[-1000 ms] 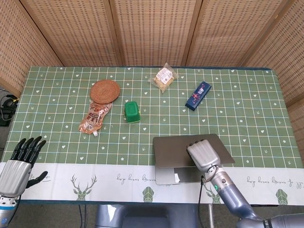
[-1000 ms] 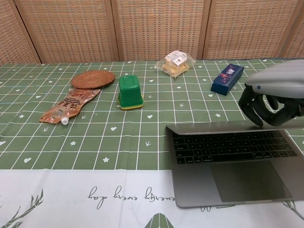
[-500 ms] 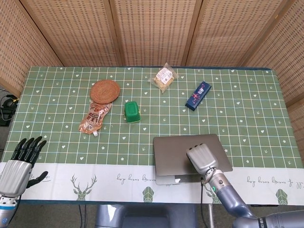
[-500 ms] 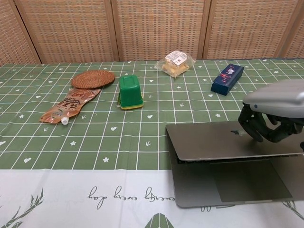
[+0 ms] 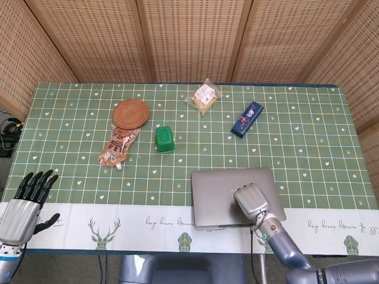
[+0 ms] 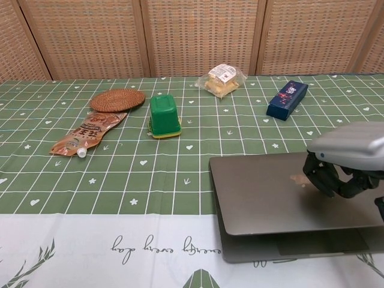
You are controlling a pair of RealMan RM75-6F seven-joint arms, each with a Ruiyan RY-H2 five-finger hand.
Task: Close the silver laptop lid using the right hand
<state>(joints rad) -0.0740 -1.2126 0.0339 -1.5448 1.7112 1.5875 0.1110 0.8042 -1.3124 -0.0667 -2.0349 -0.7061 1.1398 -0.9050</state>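
The silver laptop (image 5: 222, 188) (image 6: 264, 198) lies at the table's front right with its lid almost flat; in the chest view a thin strip of the base still shows under the lid's front edge. My right hand (image 5: 252, 200) (image 6: 345, 162) rests on top of the lid near its right side, fingers curled down onto the metal, holding nothing. My left hand (image 5: 23, 204) hangs at the front left corner, above the table, fingers apart and empty; the chest view does not show it.
A green cup (image 5: 164, 139) (image 6: 164, 116), a woven coaster (image 5: 131, 112), a brown snack pouch (image 5: 118, 147), a wrapped bun (image 5: 205, 95) and a dark blue box (image 5: 246, 118) lie across the far half of the green checked tablecloth (image 5: 71, 136).
The lid has swung down from half open to nearly flat on the base, hiding the keyboard and trackpad. My right hand came forward and down with it. The left hand stayed still.
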